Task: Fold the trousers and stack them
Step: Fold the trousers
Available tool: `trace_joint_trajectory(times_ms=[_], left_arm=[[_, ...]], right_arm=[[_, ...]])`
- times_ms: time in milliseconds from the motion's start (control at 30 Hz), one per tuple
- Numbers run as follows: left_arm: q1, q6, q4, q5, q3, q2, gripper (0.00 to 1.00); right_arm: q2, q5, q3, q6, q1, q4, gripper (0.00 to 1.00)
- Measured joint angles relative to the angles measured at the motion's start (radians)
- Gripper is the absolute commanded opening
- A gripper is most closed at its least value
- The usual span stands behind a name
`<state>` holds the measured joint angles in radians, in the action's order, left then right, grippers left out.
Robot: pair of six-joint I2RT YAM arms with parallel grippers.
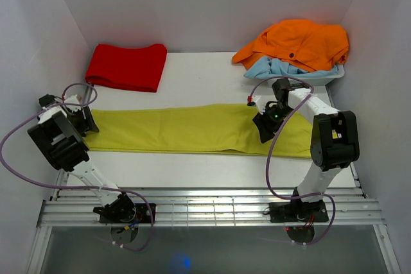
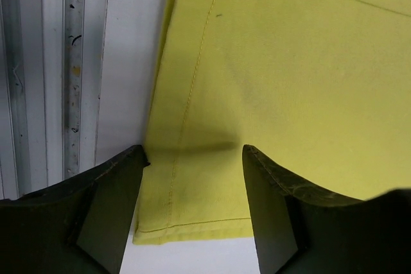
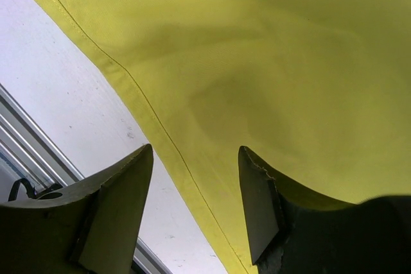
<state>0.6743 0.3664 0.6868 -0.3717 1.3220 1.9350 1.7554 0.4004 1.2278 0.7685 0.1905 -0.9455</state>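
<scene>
Trousers (image 1: 186, 129) are laid flat across the worktop (image 1: 192, 78), beneath the left fingers (image 1: 88, 123) at the hem and the right fingers (image 1: 264, 128) farther right, both spread wide and empty. An orange garment (image 1: 298, 43) and a blue garment (image 1: 282, 67) are heaped in the bin (image 1: 334, 75).

matt woven cotton trousers (image 1: 192, 129) with stitched seams, smooth white table (image 1: 205, 78), scuffed brushed-metal rail (image 2: 74, 62), matt black gripper fingers (image 2: 270, 203)
</scene>
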Motion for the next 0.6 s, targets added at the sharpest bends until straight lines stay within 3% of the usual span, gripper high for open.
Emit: trace_joint_trajectory(times_ms=[300, 600], left_arm=[[-0.004, 0.026, -0.011, 0.016, -0.014, -0.017, 0.76], [0.003, 0.033, -0.013, -0.013, 0.020, 0.029, 0.47]], right_arm=[[0.000, 0.010, 0.001, 0.000, -0.001, -0.016, 0.63], [0.000, 0.010, 0.037, -0.002, -0.007, -0.028, 0.69]])
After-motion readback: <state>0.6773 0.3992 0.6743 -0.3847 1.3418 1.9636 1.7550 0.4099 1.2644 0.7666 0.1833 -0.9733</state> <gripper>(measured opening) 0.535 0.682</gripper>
